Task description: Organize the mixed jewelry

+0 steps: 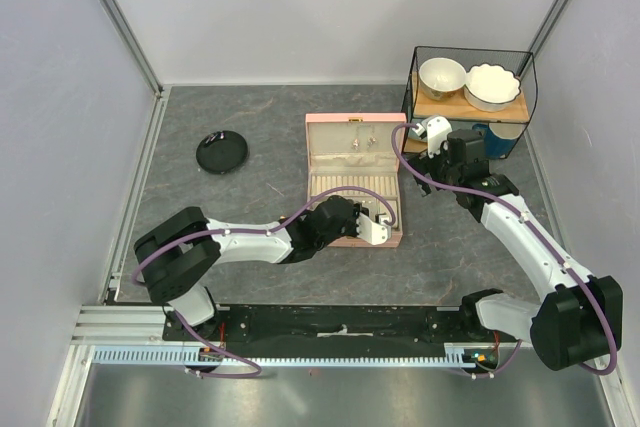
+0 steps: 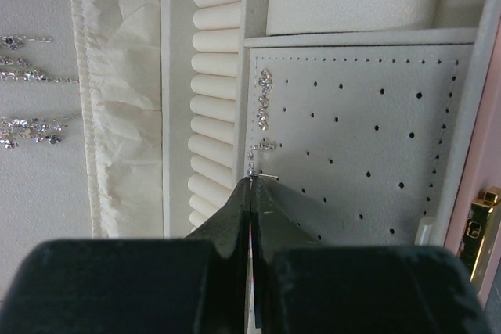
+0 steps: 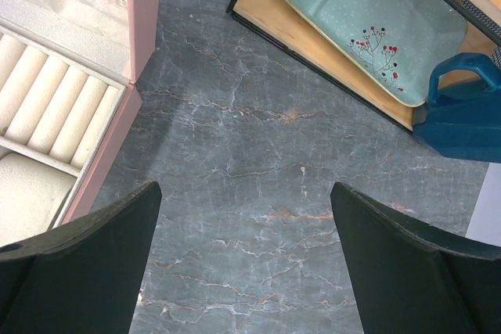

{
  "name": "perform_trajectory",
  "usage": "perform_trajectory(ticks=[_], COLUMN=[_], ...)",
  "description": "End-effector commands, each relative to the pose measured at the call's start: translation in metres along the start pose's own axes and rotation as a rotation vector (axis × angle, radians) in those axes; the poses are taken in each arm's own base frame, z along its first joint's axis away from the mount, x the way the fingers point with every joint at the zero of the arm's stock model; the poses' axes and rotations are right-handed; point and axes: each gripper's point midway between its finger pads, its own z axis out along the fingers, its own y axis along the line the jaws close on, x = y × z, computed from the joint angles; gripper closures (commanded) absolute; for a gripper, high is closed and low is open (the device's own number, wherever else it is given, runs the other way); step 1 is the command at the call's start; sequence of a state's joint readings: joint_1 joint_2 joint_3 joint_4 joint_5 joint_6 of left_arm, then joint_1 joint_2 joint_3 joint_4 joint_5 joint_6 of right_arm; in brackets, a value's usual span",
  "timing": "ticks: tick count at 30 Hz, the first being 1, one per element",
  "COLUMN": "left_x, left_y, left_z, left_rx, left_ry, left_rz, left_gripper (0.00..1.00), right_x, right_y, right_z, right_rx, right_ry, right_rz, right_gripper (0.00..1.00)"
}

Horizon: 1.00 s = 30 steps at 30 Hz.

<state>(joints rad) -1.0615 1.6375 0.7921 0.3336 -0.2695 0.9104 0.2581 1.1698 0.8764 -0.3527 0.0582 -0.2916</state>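
One pink box [image 1: 355,123], one black dish [image 1: 221,153] and one wire basket [image 1: 413,72] with two white bowls [image 1: 441,77] are being shown from above on the grey table [image 1: 250,197]. Jewelry in the open lid is being seen there only as faint specks [image 1: 360,153].

In the left wrist view, two pale sparkling pieces are being shown on the box's perforated panel [image 2: 376,154]. One stone-set piece [image 2: 264,99] is lying alone beside the ring rolls [image 2: 215,60]. A second tiny piece [image 2: 262,148] is being pinched by its thin pin between the left gripper [image 2: 250,181] fingertips, which are being pressed together. Several glittering strands [image 2: 23,127] are being displayed in the lid.

In the right wrist view, the right gripper [image 3: 246,193] is being held with its jaws wide apart over bare table, holding nothing. A teal tray [image 3: 337,13] and a blue container [image 3: 462,115] are being shown there.
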Motion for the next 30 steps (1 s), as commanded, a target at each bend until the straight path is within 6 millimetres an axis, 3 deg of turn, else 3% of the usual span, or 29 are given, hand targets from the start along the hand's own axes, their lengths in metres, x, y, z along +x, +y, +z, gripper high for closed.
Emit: perform_trajectory(ticks=[1,30], left_x=[-0.009,-0.006], left_y=[0.010,0.004], left_z=[0.005,-0.005], left_rx=[-0.033,-0.019], left_ry=[-0.024,-0.035], left_rz=[-0.027,-0.015], left_gripper=[0.99,0.98], right_x=[-0.013,-0.011], right_y=[-0.003,-0.004], right_z=[-0.005,-0.004], right_rx=[0.012,0.016], right_ry=[-0.053,-0.045], right_rz=[0.003,0.003], right_gripper=[0.02,0.02])
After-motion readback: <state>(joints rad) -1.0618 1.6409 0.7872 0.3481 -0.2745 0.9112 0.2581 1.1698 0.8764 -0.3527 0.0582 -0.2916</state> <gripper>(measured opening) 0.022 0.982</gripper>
